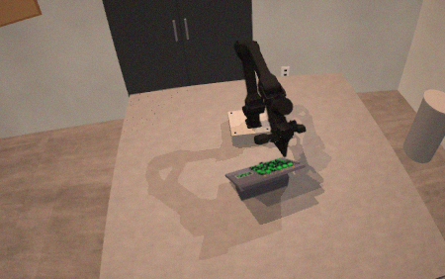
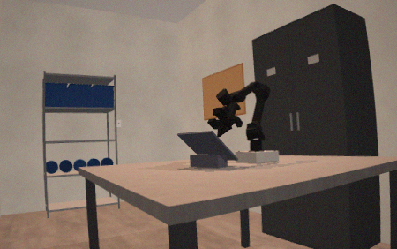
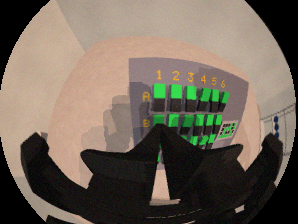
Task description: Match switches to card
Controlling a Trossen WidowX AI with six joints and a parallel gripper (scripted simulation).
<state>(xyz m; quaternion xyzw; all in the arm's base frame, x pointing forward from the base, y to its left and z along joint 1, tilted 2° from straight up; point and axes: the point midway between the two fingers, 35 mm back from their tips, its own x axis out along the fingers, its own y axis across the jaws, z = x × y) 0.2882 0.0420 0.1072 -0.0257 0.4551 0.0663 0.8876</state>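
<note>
The tilted grey switch panel [image 1: 264,175] stands on the table in front of the arm's base. Its grid of green and dark grey rocker switches [image 1: 272,166] shows best in the wrist view [image 3: 188,116], with yellow column numbers and row letters. The small card [image 1: 242,174] lies on the panel beside the grid and shows as a green and dark patch in the wrist view [image 3: 229,131]. My gripper [image 1: 285,152] is shut and empty. Its tip [image 3: 160,137] hangs just above the grid's near rows at the left columns and hides the switches under it. In the side view it [image 2: 221,131] sits close above the panel's upper edge.
The arm's white base plate [image 1: 248,122] lies behind the panel. A grey cylinder [image 1: 425,126] stands on the floor right of the table. A dark cabinet [image 1: 178,42] is behind the table, and a shelf unit [image 2: 79,141] stands by the far wall.
</note>
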